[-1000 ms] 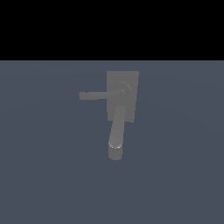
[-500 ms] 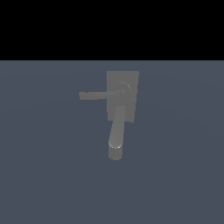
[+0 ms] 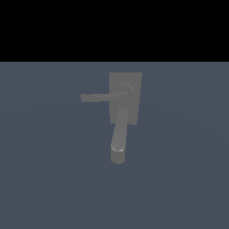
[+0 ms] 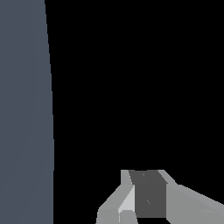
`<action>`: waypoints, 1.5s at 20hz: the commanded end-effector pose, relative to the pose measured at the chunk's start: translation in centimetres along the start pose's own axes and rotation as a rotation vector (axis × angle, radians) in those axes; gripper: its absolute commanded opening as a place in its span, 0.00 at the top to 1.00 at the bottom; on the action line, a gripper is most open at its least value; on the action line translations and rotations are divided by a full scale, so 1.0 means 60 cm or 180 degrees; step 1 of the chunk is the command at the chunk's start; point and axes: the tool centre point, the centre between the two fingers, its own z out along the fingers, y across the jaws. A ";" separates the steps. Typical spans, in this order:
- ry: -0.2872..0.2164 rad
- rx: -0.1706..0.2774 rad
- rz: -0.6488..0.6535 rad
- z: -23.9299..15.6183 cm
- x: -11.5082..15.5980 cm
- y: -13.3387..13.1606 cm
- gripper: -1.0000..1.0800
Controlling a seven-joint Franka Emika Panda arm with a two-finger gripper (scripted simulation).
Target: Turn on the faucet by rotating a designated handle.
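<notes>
The faucet (image 3: pixel 124 100) lies on the floor (image 3: pixel 44 179) near the middle of the scene, a little toward the far side. Its base plate (image 3: pixel 134 82) sits farthest back. From a hub (image 3: pixel 128 92) on the plate the handle (image 3: pixel 100 97) runs sideways toward the exterior view's left, its free end well clear of the plate. The spout (image 3: pixel 119 136) reaches from the plate toward the near side, ending at the nearest point of the fixture — right of the handle's tip and nearer than it.

In the wrist view the gripper (image 4: pixel 144 205) shows at the frame's edge, apart from the floor — no part of the faucet lies in that picture.
</notes>
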 end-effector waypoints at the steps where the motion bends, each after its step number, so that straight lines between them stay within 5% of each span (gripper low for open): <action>1: 0.0156 -0.0252 -0.0024 -0.032 0.028 0.022 1.00; 8: 0.0617 -0.0858 -0.0268 -0.129 0.117 0.031 1.00; 15: 0.1103 -0.1303 -0.0722 -0.218 0.211 -0.037 1.00; 23: 0.1647 -0.1553 -0.1463 -0.284 0.297 -0.209 1.00; 30: 0.2069 -0.1511 -0.2259 -0.301 0.322 -0.425 1.00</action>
